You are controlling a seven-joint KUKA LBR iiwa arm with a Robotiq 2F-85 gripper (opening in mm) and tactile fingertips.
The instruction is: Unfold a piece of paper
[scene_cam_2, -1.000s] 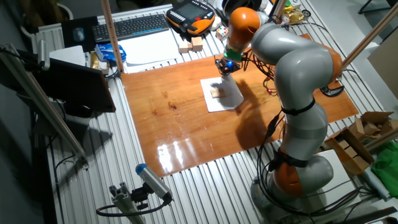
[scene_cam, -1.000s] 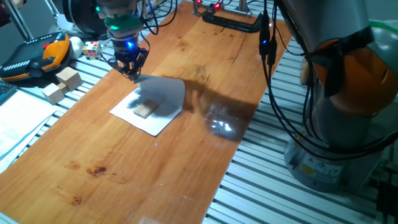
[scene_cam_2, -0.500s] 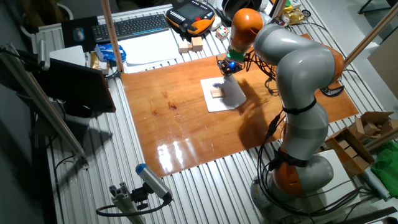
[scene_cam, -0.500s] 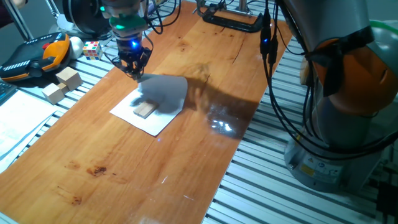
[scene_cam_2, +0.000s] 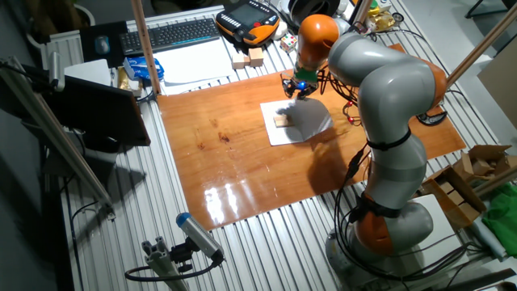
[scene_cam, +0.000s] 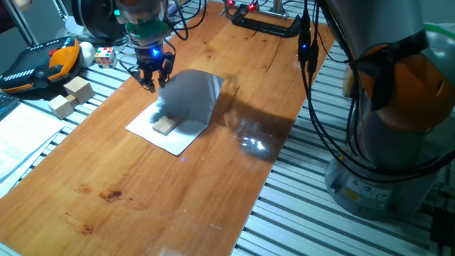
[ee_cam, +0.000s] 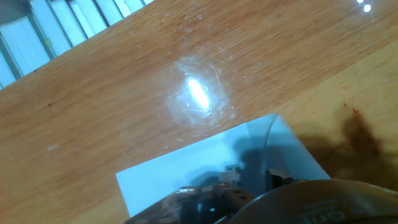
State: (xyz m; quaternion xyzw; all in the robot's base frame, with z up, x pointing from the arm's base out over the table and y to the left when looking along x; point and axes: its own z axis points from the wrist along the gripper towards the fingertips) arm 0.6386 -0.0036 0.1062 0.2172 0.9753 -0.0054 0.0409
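So the claw [scene_cam: 151, 80] is letting go of the corner of the paper's top flap, as far as I can tell from the fixed views, with the jaws opening at the edge. The paper [scene_cam: 186, 99] sits mid-counter, and that upper half is peeled up and standing at a steep tilt, while the lower half lies flat on the wood. A small wooden block [scene_cam: 165, 126] sits on the flat half, looks like it's pinning it down.

Step-wise I'd call this the middle of the unfold: flap raised, not yet over the crease. The next move needs to swing the flap across and lay it down on the far side without dragging the bottom half out from under the block.

Room-wise, the counter [scene_cam: 142, 199] has plenty of bare wood on the side the flap has to land on. The crowded side is behind the claw, off the counter's edge: spare wooden blocks [scene_cam: 71, 96], a colour cube [scene_cam: 105, 55] and an orange-and-black handheld controller [scene_cam: 43, 62]. The hand view mostly shows bare wood, with some paper and glare, not much help.
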